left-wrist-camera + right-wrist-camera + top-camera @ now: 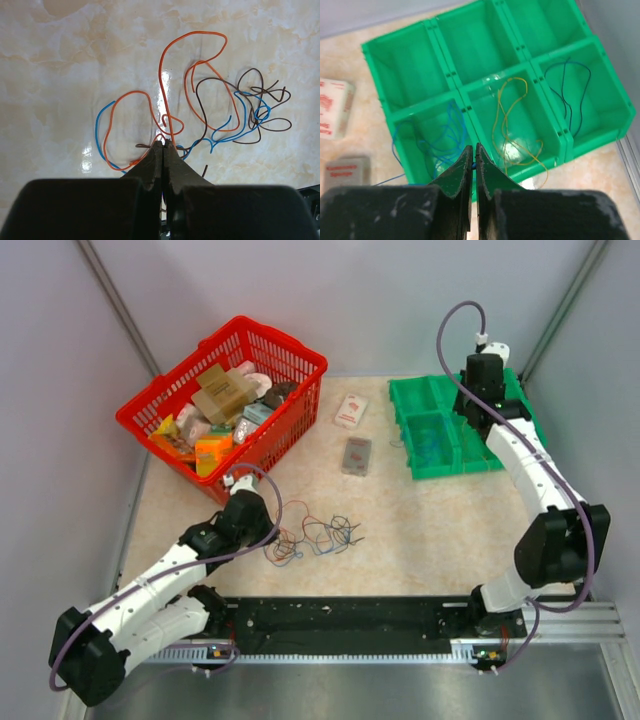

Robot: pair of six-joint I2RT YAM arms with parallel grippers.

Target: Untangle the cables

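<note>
Beige marbled surface point(430, 540) fills the top view. My left arm point(160, 585) comes in from the lower left and my right arm point(530, 465) reaches up the right side.

Red basket point(285, 340), upper left, is full of packaged goods. Green compartment tray point(415, 395), upper right, sits flat on the surface.

Cables point(310, 535): a loose tangle lying on the surface, just below the centre of the top view and right of my left wrist. In the left wrist view it is spread flat, with orange strand point(161, 80) in tall loops, blue strand point(96, 130) at the left and across the middle, and brown strand point(197, 95) bunched at the right.

More wires lie in the tray. In the right wrist view, blue wires point(451, 125) are in the lower-left compartment, with one trailing out over its edge to the left. A yellow wire point(495, 117) is in the lower-middle compartment and a dark wire point(563, 85) in the right one.

White packet point(350, 411) and grey packet point(357, 455) lie between basket and tray, apart from both.

Left end effector point(164, 145): tips pressed together at the near edge of the tangle. The orange strand runs straight into the pinch and looks gripped.

Right end effector point(474, 150): tips closed above the tray, with a bit of blue wire pinched between them.
</note>
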